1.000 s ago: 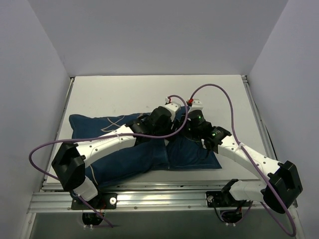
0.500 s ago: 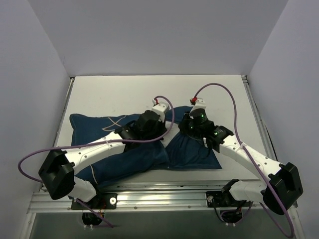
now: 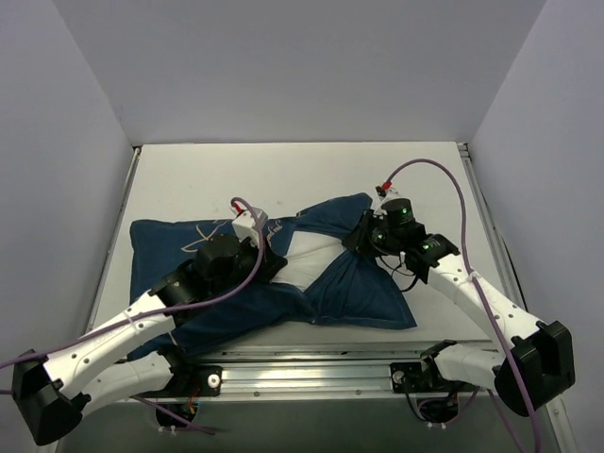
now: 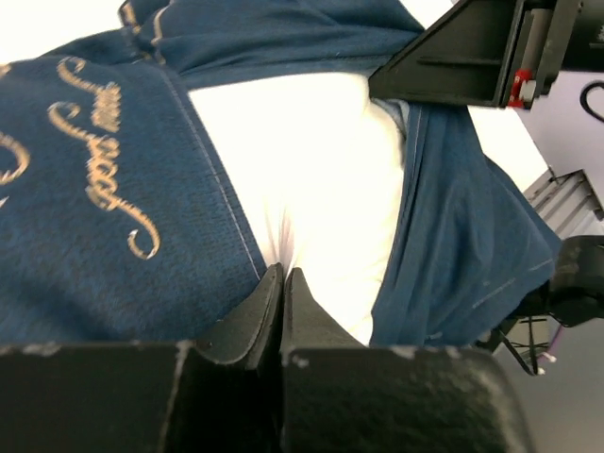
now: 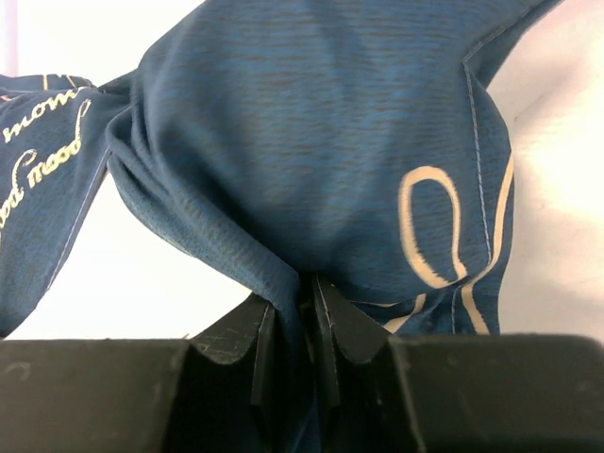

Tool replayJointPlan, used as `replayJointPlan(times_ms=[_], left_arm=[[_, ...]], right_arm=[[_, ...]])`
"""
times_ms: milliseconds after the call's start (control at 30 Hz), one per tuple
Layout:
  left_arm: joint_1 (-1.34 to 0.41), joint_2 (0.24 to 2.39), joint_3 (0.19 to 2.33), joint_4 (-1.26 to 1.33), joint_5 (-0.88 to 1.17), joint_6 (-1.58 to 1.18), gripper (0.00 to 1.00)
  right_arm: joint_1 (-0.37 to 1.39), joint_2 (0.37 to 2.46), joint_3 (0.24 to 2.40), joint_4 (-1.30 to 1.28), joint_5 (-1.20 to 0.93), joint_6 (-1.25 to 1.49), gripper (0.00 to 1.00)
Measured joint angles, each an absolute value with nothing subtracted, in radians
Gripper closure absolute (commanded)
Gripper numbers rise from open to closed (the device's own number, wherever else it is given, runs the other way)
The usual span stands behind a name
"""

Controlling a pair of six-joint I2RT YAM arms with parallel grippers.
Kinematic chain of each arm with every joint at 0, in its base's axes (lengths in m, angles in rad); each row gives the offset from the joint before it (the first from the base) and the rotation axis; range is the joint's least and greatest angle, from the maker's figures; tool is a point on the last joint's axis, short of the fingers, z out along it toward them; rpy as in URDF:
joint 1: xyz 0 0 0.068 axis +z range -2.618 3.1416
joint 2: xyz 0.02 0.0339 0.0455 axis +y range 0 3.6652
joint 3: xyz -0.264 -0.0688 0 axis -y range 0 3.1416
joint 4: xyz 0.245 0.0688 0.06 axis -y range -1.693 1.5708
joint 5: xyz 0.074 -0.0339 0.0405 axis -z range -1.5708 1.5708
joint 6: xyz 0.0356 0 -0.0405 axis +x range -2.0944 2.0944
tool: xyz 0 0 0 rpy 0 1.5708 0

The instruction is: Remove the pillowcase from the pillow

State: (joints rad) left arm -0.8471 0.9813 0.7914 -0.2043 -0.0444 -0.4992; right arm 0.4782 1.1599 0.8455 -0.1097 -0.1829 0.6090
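The navy pillowcase (image 3: pixel 179 241) lies across the near half of the table, parted in the middle where the white pillow (image 3: pixel 311 257) shows. My left gripper (image 3: pixel 272 260) is at the left edge of that gap. In the left wrist view its jaws (image 4: pixel 281 276) are shut, tips at the pillowcase (image 4: pixel 94 236) hem against the pillow (image 4: pixel 311 170); whether cloth is pinched I cannot tell. My right gripper (image 3: pixel 362 236) is at the gap's right edge. It (image 5: pixel 310 283) is shut on a bunched fold of the pillowcase (image 5: pixel 311 142), lifted and taut.
The white table (image 3: pixel 208 175) is walled at the back and both sides. A metal rail (image 3: pixel 302 376) runs along the near edge. Purple cables (image 3: pixel 444 175) loop off both arms. The right arm's black wrist (image 4: pixel 453 57) hangs close above the pillow.
The left gripper shut and drew back to the left; the right held its fold nearly in place. The pillowcase parted and white pillow now shows between them.
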Motion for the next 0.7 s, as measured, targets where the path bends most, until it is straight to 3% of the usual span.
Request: replayJointPlan(times_ms=[100, 233, 367, 467, 500, 533, 633, 700], left_arm=[[-0.840, 0.902, 0.758, -0.232, -0.044, -0.530, 0.98], [-0.805, 0.816, 0.717, -0.307, -0.080, -0.548, 0.98], [-0.803, 0.846, 0.715, -0.301, -0.073, -0.556, 0.97], [-0.803, 0.931, 0.763, -0.321, -0.066, -0.541, 0.68], [-0.804, 0.976, 0.801, -0.330, -0.059, -0.533, 0.41], [-0.805, 1.009, 0.835, -0.338, -0.053, -0.521, 0.30], [-0.813, 1.086, 0.947, -0.358, -0.039, -0.508, 0.11], [-0.817, 1.135, 1.045, -0.374, -0.038, -0.489, 0.06]], right_arm=[[0.413, 1.160, 0.846, -0.127, -0.282, 0.616, 1.00], [0.300, 1.161, 0.846, -0.191, -0.260, 0.588, 1.00], [0.332, 1.165, 0.846, -0.162, -0.237, 0.554, 1.00], [0.415, 1.176, 0.839, -0.107, -0.164, 0.540, 1.00], [0.434, 1.176, 0.830, -0.085, -0.144, 0.540, 1.00], [0.449, 1.176, 0.818, -0.063, -0.129, 0.540, 1.00], [0.484, 1.173, 0.771, 0.000, -0.091, 0.549, 1.00], [0.510, 1.169, 0.752, 0.017, -0.064, 0.552, 1.00]])
